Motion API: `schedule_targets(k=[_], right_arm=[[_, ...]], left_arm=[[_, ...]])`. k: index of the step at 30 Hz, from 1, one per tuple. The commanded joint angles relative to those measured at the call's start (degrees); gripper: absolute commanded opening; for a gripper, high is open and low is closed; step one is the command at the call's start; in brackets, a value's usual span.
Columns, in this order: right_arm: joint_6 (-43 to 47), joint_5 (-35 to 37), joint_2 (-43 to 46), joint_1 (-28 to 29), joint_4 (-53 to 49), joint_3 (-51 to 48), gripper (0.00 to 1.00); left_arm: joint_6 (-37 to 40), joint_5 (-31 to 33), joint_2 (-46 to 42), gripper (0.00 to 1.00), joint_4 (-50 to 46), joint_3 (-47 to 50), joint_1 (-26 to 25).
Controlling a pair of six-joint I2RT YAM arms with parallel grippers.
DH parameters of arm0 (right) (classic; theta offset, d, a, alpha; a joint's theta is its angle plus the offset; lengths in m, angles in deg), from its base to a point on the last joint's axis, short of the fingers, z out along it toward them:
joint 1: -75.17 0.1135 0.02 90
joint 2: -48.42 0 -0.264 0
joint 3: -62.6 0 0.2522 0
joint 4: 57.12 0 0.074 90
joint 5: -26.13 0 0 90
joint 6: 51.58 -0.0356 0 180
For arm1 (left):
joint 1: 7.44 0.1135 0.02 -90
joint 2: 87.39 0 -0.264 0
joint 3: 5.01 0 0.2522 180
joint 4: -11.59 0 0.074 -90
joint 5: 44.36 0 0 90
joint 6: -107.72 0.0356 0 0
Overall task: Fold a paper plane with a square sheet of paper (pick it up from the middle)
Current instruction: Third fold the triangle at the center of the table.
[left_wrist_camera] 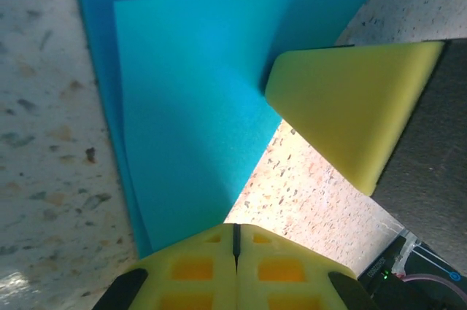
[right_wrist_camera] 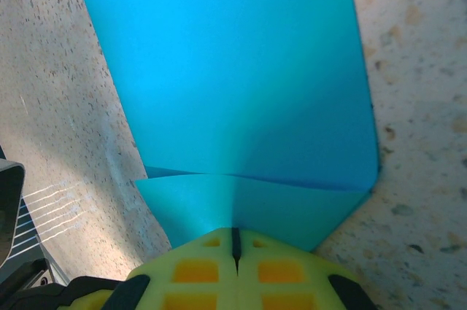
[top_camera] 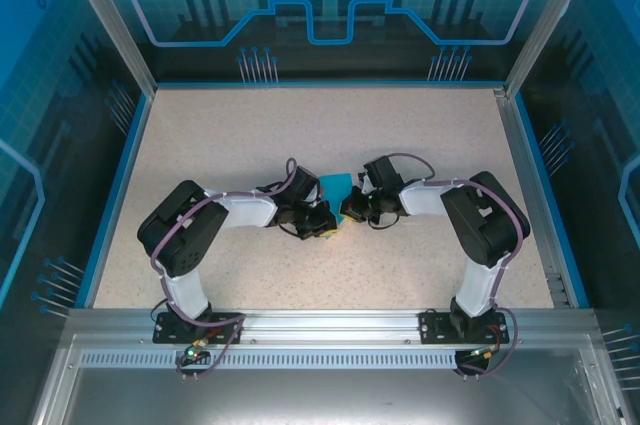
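The work looks to be mid-fold: the sheet (top_camera: pixel 336 185) lies on the tabletop (top_camera: pixel 250 135) at its centre, between the two wrists, with at least one flap already doubled over and no dart shape yet.

In the left wrist view the left jaws are closed, pads together, at the sheet's narrow near tip. I cannot tell whether they pinch the tip or only rest on it. A yellow finger (left_wrist_camera: pixel 350 117) of the right arm sits at the sheet's right edge. In the right wrist view the right jaws are closed on the sheet's near edge, where a crease runs across and a faint ridge rises from the pinch.

The next move probably calls for one side to pin the paper while the other draws a flap over and presses the crease flat, with little pull, since thin paper will slide or tear.

The left arm (top_camera: pixel 215 215) has its elbow out left and its forearm reaching in low. The right arm (top_camera: pixel 450 200) mirrors it, and the wrists nearly meet.
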Motion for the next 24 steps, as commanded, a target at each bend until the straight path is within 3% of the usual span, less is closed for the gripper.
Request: schedule_targets(k=[1,12,24], right_arm=[[-0.2,3.2,-2.3,0.4,-3.9,-1.7,0.03],[0.5,3.6,-2.6,-0.1,-5.0,-2.0,0.03],[7.1,2.2,-1.8,-0.7,-6.2,0.1,0.03]], left_arm=[[0.7,2.1,0.7,0.04,-1.4,0.6,-0.2],[-0.4,3.5,2.3,0.04,0.1,3.8,-0.2],[0.0,2.4,-2.0,0.04,1.0,5.3,-0.3]])
